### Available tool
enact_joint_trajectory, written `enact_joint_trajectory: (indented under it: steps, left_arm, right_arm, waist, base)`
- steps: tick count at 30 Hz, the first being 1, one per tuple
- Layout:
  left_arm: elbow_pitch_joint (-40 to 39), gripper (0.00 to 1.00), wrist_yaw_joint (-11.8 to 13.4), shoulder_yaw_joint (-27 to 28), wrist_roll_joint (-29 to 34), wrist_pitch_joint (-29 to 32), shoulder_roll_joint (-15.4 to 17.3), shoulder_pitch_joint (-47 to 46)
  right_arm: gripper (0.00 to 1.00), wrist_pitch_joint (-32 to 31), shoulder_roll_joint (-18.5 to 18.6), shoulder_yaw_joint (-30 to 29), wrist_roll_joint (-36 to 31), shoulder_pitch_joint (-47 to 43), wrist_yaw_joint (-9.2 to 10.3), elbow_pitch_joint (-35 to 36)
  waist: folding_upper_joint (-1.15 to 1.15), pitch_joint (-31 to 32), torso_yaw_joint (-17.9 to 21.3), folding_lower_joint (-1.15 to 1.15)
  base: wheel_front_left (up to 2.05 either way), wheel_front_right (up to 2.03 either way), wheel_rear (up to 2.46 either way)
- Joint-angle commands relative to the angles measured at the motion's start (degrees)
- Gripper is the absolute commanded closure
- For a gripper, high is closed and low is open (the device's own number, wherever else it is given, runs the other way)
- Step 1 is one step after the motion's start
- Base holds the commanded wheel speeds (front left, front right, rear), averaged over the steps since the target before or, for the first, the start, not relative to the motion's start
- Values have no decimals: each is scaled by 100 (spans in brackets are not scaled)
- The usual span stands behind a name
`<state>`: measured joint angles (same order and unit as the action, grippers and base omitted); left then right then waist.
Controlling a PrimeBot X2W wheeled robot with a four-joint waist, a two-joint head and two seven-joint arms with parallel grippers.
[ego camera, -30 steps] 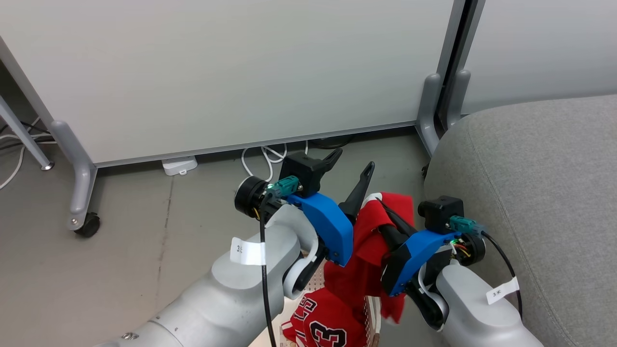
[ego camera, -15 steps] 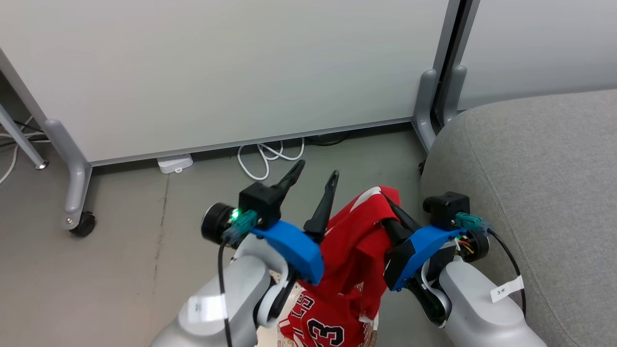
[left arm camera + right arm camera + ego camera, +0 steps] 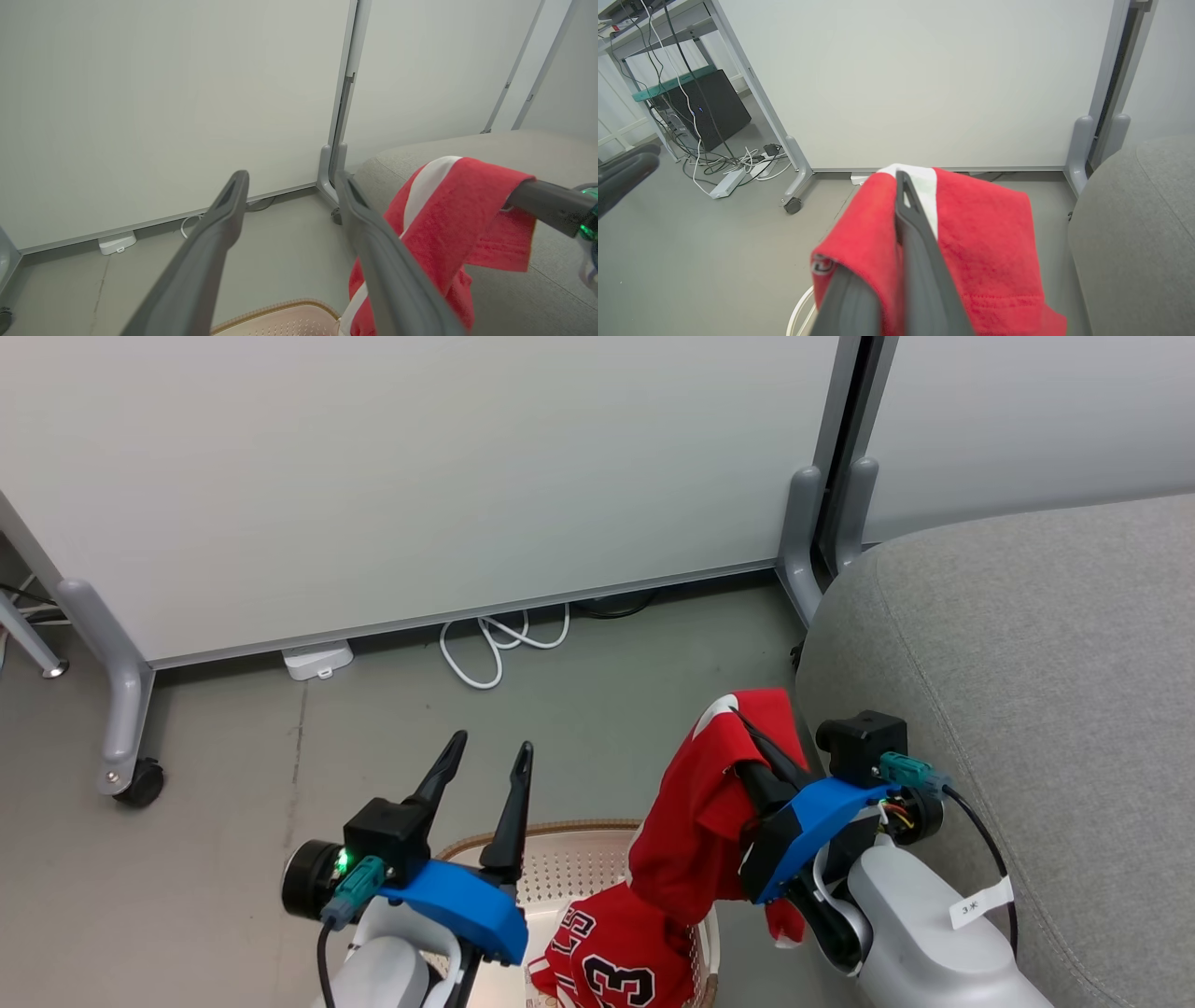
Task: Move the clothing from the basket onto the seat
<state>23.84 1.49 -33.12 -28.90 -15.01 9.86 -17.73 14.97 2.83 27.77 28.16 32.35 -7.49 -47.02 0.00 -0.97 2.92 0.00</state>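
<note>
Midway through a laundry transfer, white partition panels (image 3: 467, 476) and a grey floor (image 3: 233, 849) frame the scene. At right, the seat (image 3: 1027, 663), a broad grey cushion, carries no clothing on the part in view, so nothing appears delivered yet. Lower centre, the basket (image 3: 579, 859) stands on the floor near the seat's rounded edge, with a numbered garment (image 3: 616, 975), marked 23, lying in it. A second red garment (image 3: 695, 803) is raised above the basket's rim, draped over the right gripper (image 3: 901, 186), whose jaws are clenched on the cloth beside its white stripe. Its lower end hangs down into the basket and meets the numbered piece. The lifted cloth sits close to the seat's edge but is not on the cushion. The left gripper (image 3: 492, 747) hovers above the basket's left side, jaws spread wide and holding nothing. On this showing, one piece is picked up and awaits carrying across to the cushion. The other is yet to be fetched.
</note>
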Motion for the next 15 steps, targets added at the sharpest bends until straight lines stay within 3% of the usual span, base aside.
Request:
enact_joint_trajectory:
  steps: [1,15]
  left_arm:
    - [-27,0,-53,173,119,-24,-30,163]
    - [61,0,-505,998,802,-25,-408,485]
  right_arm:
    - [100,32,11,-13,-23,-98,-1,45]
    - [100,33,12,-5,-28,-156,-1,101]
  waist:
    - [0,7,7,0]
    - [0,38,96,0]
  base:
    - [0,0,0]
    - [0,0,0]
